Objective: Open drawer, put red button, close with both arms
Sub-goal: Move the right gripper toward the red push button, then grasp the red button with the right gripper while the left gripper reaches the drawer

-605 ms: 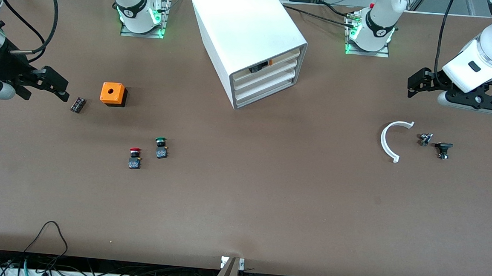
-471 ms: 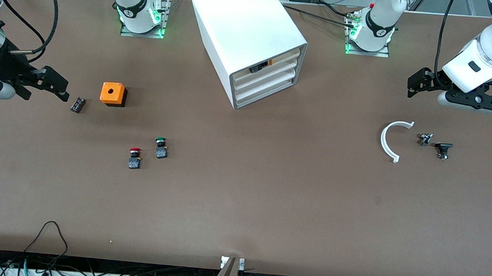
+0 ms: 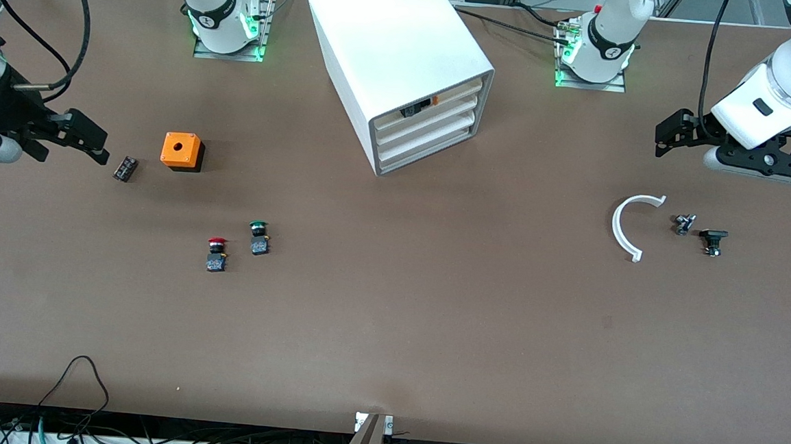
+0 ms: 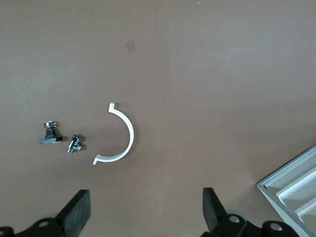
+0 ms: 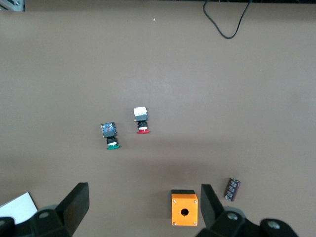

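**Both arms hanging back, drawers shut**

The drawer cabinet [image 3: 405, 71] is sitting closed, upper centre. The left hand [image 3: 668, 137] and right hand [image 3: 94, 145] are hovering, fingers apart, empty. The red button [image 3: 215, 255] is lying lower down, beside the green button [image 3: 258, 238].

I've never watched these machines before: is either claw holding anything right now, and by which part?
Nothing is held. The left gripper and the right gripper both hang open over bare table; the red button lies untouched.
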